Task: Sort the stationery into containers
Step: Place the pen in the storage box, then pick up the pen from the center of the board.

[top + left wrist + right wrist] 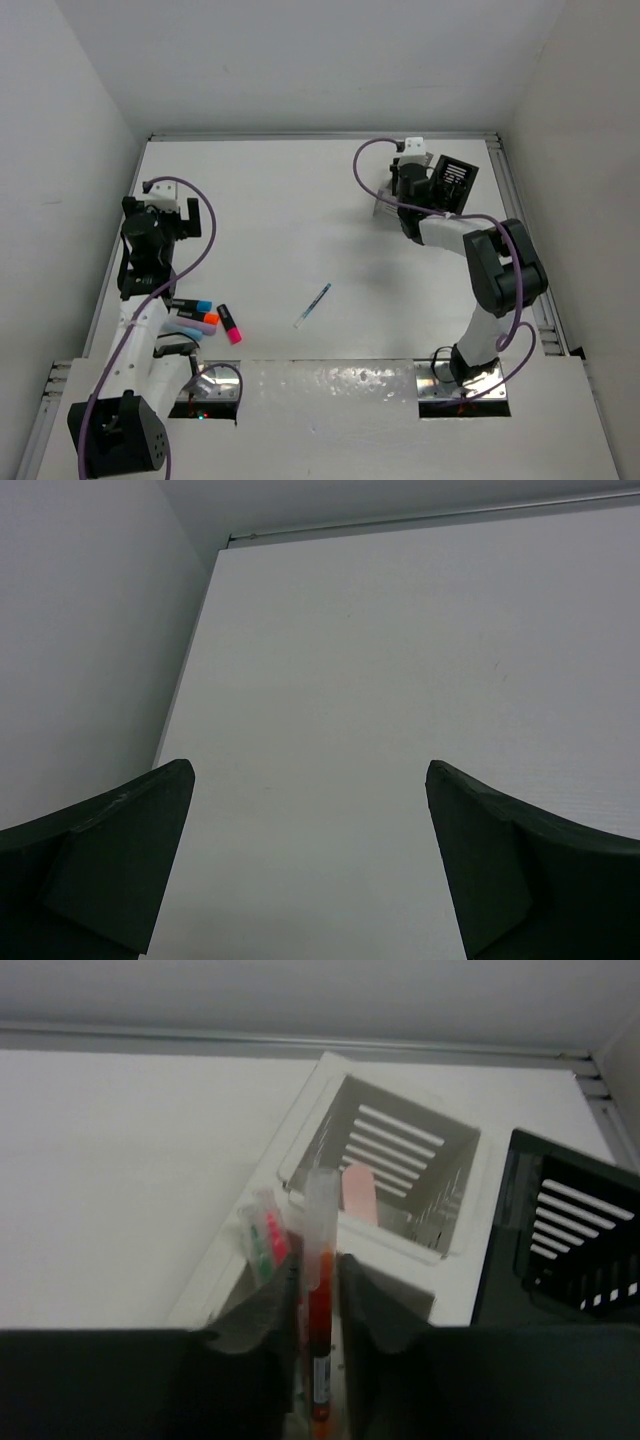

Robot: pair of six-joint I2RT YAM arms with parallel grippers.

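One red pen (320, 1335) is sitting upright between our right gripper (318, 1285) fingers, clear end up; jaws are loosening around its barrel; we're holding it at the near edge of the white organiser (400, 1145); we cannot tell if its lower end is inside; pink eraser (358, 1195) is leaning in the big compartment; black organiser (570, 1230) is standing just beside, on the right; left gripper (310, 860) is hanging wide open over the table (400, 660), gripping nothing; blue pen (313, 305) is lying mid-table, well apart from both organisers; three highlighters (208, 318) are lying near our left arm.
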